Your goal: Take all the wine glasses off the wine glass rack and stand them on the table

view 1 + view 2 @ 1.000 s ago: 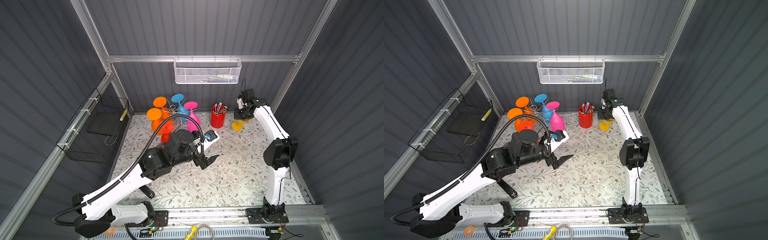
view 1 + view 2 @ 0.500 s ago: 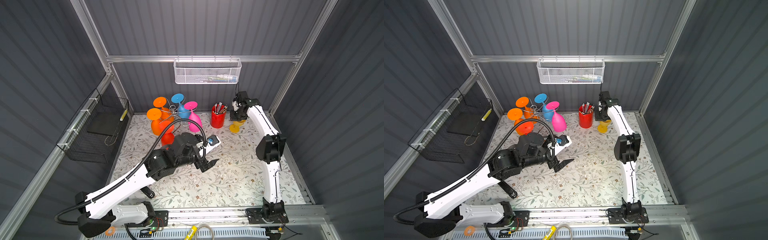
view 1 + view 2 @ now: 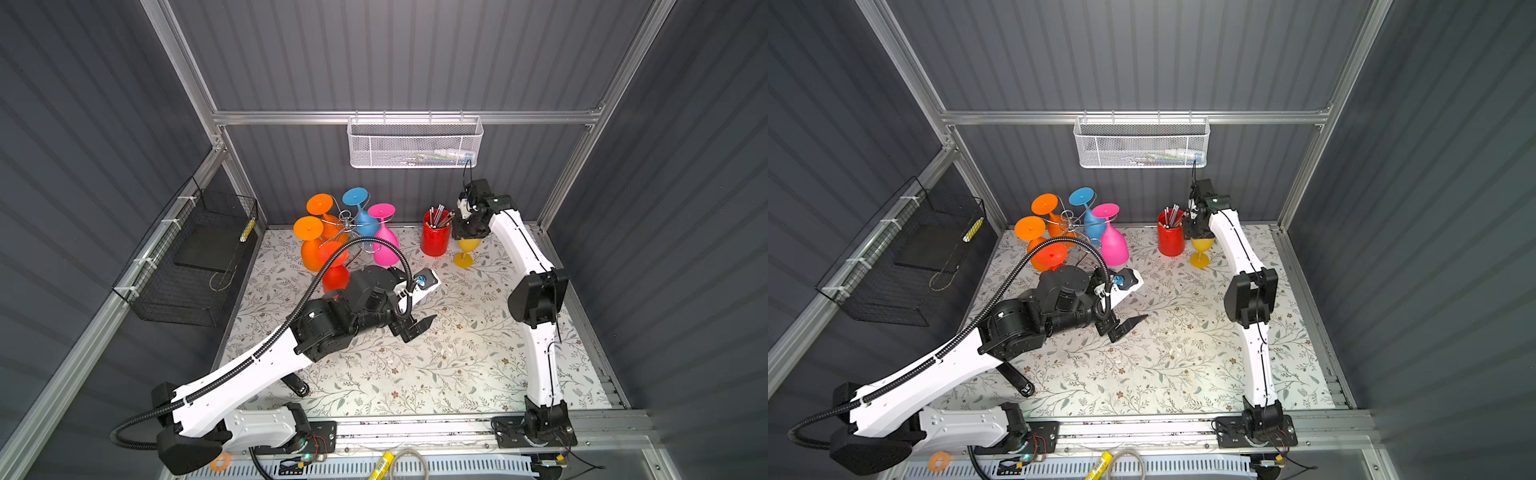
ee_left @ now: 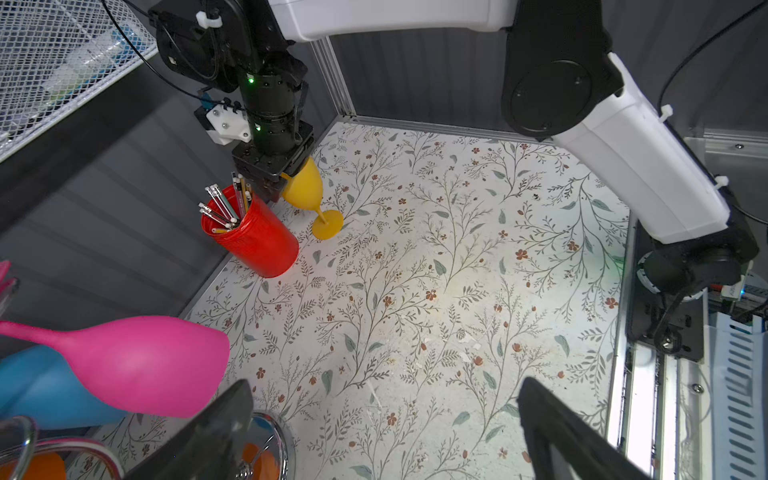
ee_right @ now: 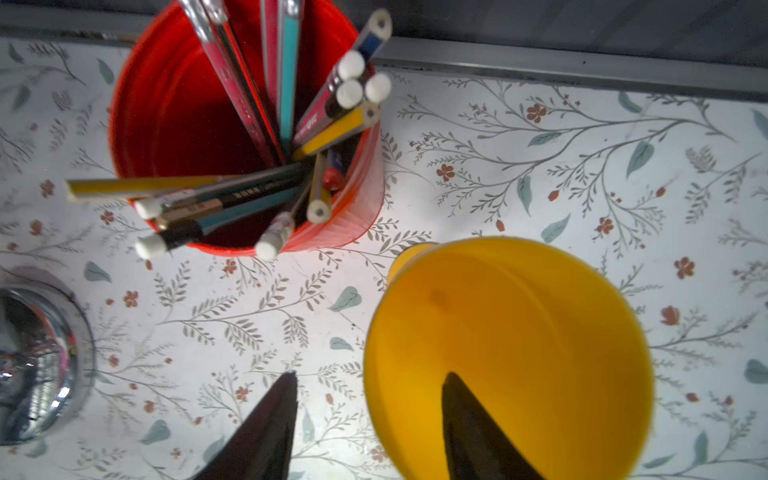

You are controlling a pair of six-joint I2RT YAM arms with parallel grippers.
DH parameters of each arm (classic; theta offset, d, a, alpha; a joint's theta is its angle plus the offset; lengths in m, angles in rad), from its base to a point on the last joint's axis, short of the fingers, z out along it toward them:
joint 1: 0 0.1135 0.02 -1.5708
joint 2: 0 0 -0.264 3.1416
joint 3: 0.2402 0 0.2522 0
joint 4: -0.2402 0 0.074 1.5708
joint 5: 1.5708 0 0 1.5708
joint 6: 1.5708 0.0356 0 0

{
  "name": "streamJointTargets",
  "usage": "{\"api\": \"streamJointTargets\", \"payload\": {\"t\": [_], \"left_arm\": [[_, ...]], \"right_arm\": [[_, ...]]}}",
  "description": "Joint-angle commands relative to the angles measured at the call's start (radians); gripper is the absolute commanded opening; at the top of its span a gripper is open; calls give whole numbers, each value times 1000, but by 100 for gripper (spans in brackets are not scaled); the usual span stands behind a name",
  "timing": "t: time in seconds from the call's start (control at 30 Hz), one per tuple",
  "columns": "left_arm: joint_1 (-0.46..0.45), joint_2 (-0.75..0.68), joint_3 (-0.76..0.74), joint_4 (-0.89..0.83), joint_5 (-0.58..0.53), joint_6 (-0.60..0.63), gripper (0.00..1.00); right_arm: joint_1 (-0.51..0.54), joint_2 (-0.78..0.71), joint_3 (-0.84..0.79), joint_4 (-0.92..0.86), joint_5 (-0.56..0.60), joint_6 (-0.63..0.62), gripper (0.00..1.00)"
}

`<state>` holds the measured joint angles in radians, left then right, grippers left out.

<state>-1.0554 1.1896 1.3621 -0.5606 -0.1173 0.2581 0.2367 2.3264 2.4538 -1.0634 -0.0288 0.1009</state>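
The yellow wine glass (image 3: 463, 259) (image 4: 305, 189) stands upright on the floral mat beside the red cup. My right gripper (image 3: 467, 230) (image 5: 372, 375) hangs just over it, open. One finger is inside the bowl (image 5: 507, 332) and the other outside the rim. The chrome wine glass rack (image 3: 348, 220) (image 3: 1070, 219) stands at the back left, with orange, blue and pink glasses (image 3: 384, 245) hanging upside down from it. My left gripper (image 3: 419, 328) (image 4: 385, 383) is open and empty over the mat, close to the rack's shiny base (image 4: 266, 440).
A red cup of pencils (image 3: 435, 241) (image 5: 199, 124) stands right next to the yellow glass. A white mesh basket (image 3: 415, 143) hangs on the back wall. A black wire basket (image 3: 191, 266) is fixed to the left wall. The pink glass (image 4: 137, 361) hangs near my left fingers.
My right gripper was shut on the yellow glass's rim and carried it a little left and forward. It has now opened. The left gripper has barely moved.
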Motion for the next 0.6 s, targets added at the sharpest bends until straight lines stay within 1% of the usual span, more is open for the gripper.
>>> {"api": "streamJointTargets", "payload": {"t": [0.0, 0.13, 0.23, 0.33, 0.43, 0.5, 0.57], "left_arm": [[-5, -3, 90, -11, -39, -34, 100], [-5, 14, 155, -38, -73, -88, 100], [-5, 34, 198, -59, -112, -137, 100], [-4, 64, 253, -99, -201, -198, 100], [-3, 102, 325, -167, -323, -268, 100], [1, 128, 374, -223, -409, -320, 100], [19, 139, 404, -266, -449, -370, 100]], "right_arm": [[8, -123, 9, 21, 13, 4, 65], [22, -234, -57, 60, 37, -10, 69], [41, -338, -173, 118, 53, -21, 72], [65, -462, -336, 222, 64, -23, 76], [97, -613, -558, 357, 51, -18, 78], [126, -731, -717, 491, 40, -12, 79], [161, -839, -874, 615, 25, -6, 81]]}}
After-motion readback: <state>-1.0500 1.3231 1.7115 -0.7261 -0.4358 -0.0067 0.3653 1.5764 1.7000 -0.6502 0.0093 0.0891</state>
